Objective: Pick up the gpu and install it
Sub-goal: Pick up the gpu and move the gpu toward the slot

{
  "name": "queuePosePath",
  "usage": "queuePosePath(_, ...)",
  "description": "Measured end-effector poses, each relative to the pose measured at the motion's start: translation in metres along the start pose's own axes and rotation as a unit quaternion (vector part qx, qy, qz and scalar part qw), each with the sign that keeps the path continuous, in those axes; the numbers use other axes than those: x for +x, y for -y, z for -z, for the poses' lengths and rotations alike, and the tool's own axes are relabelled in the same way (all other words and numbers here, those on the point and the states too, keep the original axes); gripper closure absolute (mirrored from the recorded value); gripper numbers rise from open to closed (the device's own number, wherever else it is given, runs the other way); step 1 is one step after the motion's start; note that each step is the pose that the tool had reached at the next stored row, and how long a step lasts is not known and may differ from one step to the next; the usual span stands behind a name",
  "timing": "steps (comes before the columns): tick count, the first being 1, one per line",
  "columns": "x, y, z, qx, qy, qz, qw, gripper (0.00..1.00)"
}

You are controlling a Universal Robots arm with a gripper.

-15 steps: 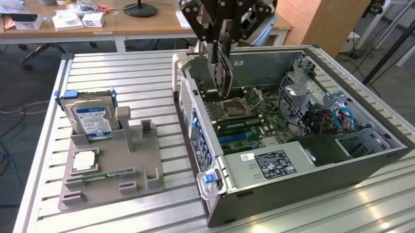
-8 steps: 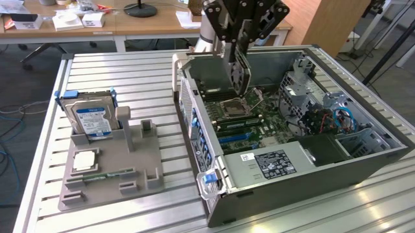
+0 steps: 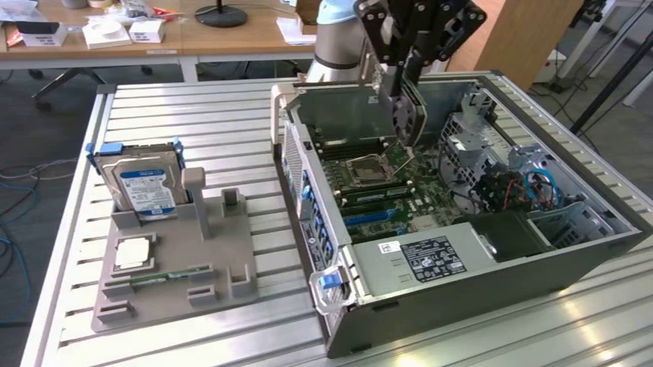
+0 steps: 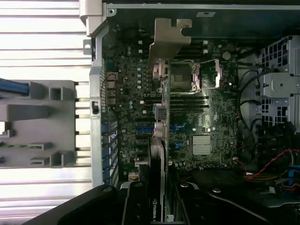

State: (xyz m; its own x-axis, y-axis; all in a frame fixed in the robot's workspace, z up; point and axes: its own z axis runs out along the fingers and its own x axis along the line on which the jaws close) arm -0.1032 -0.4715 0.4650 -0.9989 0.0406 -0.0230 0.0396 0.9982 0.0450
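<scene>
While the gripper [image 3: 400,82] is clamped on the gpu [image 3: 406,118], held edge-down above the motherboard [image 3: 408,195] in the far half of the open computer case [image 3: 571,260], it appears rigid, light and fragile, best gripped by its shroud edges.

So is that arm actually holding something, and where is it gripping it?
Yes, the gripper holds the gpu by its upper edge, hanging above the open computer case.

Robotics lab or workshop. Ribbed silver aluminium-profile worktable [image 3: 183,107] carries an opened grey tower computer case [image 3: 459,306] and a grey moulded parts fixture [image 3: 173,260]. Pale blue-and-silver robot arm column [image 3: 337,38] behind. Light wooden desks [image 3: 255,34] with small white boxes [image 3: 107,32].
</scene>
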Motion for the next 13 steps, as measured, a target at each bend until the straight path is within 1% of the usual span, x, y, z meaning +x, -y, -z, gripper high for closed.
queuePosePath(9,-0.041,-0.0016,-0.0010,0.0000,0.0000,0.000,1.0000,0.74)
queuePosePath(13,-0.056,-0.0022,-0.0014,0.0000,0.0000,0.000,1.0000,0.74)
